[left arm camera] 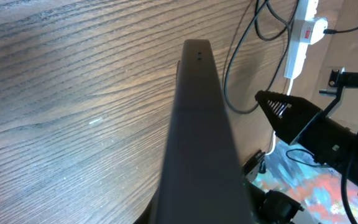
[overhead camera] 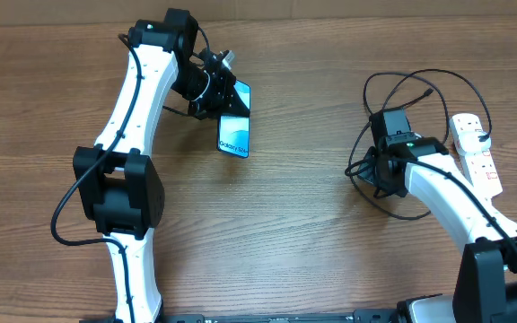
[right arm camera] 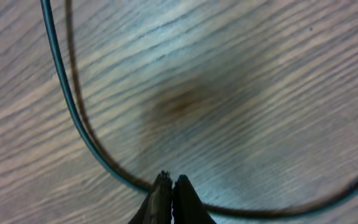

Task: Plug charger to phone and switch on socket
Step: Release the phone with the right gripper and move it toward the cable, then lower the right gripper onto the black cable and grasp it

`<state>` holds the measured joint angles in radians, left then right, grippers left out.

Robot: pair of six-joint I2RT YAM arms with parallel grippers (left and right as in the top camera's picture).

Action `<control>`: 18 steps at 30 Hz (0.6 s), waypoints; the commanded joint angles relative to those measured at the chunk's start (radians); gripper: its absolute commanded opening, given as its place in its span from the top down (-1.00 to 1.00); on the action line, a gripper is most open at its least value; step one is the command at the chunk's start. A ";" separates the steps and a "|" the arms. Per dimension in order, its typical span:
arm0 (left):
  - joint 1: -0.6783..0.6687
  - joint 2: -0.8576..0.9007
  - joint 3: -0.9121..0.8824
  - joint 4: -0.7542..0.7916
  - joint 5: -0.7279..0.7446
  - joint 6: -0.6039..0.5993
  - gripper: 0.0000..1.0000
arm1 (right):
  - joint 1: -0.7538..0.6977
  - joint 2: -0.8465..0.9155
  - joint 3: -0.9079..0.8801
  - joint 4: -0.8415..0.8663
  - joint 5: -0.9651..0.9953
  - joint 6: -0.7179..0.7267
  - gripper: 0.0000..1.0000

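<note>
The phone (overhead camera: 234, 128), with a light blue screen, is held tilted above the table at the back left by my left gripper (overhead camera: 212, 90), which is shut on its upper end. In the left wrist view the phone (left arm camera: 197, 124) shows edge-on as a dark slab. The charger, a thin black cable (overhead camera: 367, 92), loops on the table at the right. My right gripper (right arm camera: 171, 182) is shut, its tips just above the cable (right arm camera: 66, 93) and the table; it also shows in the overhead view (overhead camera: 382, 175). The white socket strip (overhead camera: 476, 152) lies at the far right.
The socket strip (left arm camera: 300, 28) and cable loops (left arm camera: 238, 68) show beyond the phone in the left wrist view. My right arm's white links run along the front right. The table's back edge is close behind the left arm.
</note>
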<state>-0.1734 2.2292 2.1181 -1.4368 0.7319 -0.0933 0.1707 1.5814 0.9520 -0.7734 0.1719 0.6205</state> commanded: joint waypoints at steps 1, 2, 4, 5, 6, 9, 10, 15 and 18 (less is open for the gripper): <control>-0.005 -0.036 0.020 0.005 0.019 0.027 0.92 | -0.003 0.003 -0.021 0.089 0.037 0.007 0.81; -0.005 -0.036 0.020 0.008 0.020 0.027 0.92 | -0.003 0.003 -0.027 0.149 0.037 -0.014 0.65; -0.005 -0.036 0.020 0.010 0.020 0.027 0.92 | -0.004 0.003 -0.030 0.255 0.037 -0.049 0.39; -0.005 -0.036 0.020 0.009 0.020 0.027 0.92 | -0.004 0.003 -0.031 0.297 0.038 -0.050 0.22; -0.005 -0.036 0.020 0.008 0.020 0.027 0.91 | -0.004 0.003 -0.031 0.333 0.044 -0.049 0.12; -0.005 -0.036 0.020 0.002 0.019 0.027 0.92 | -0.004 0.006 -0.031 0.427 0.045 -0.031 -0.01; -0.005 -0.036 0.020 0.000 0.020 0.027 0.92 | -0.004 0.010 -0.031 0.446 0.045 -0.004 -0.02; -0.005 -0.036 0.020 0.001 0.020 0.027 0.92 | -0.022 0.088 -0.030 0.529 0.063 0.090 -0.02; -0.005 -0.036 0.020 0.001 0.020 0.027 0.92 | -0.024 0.164 -0.030 0.583 0.063 0.089 -0.04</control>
<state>-0.1734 2.2292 2.1181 -1.4334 0.7315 -0.0933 0.1566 1.6752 0.9257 -0.2127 0.2161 0.6777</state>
